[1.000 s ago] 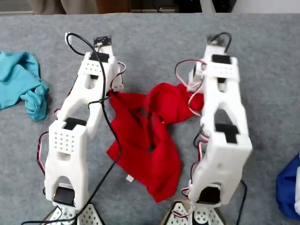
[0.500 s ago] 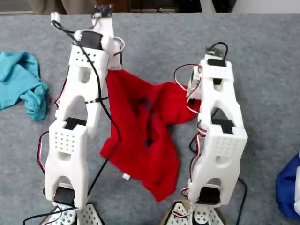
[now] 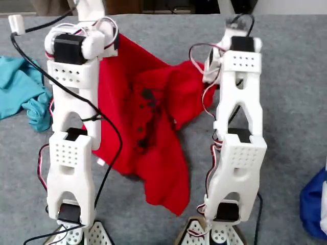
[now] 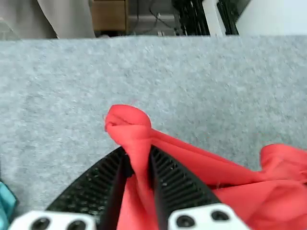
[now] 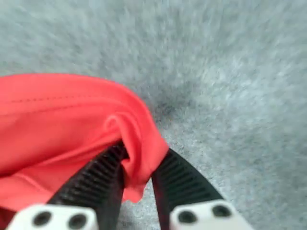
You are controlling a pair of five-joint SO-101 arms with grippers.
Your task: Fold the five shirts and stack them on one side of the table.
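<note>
A red shirt (image 3: 148, 127) hangs stretched between both arms above the grey table, its lower part trailing toward the front. My left gripper (image 4: 136, 160) is shut on a bunched corner of the red shirt (image 4: 129, 124), raised high at the back left. My right gripper (image 5: 136, 175) is shut on another fold of the red shirt (image 5: 72, 120), lower, close to the felt. In the high view the left gripper (image 3: 113, 38) and right gripper (image 3: 210, 69) hold the cloth at its upper edge.
A teal shirt (image 3: 23, 92) lies crumpled at the left edge of the table (image 3: 286, 76). A blue garment (image 3: 314, 204) sits at the right edge. Black and white cables loop around the left arm. Bare felt stretches behind and to the right.
The left arm has risen and swung back, lifting its corner of the red shirt high. The right gripper has moved back too, and the shirt now hangs spread between them.
</note>
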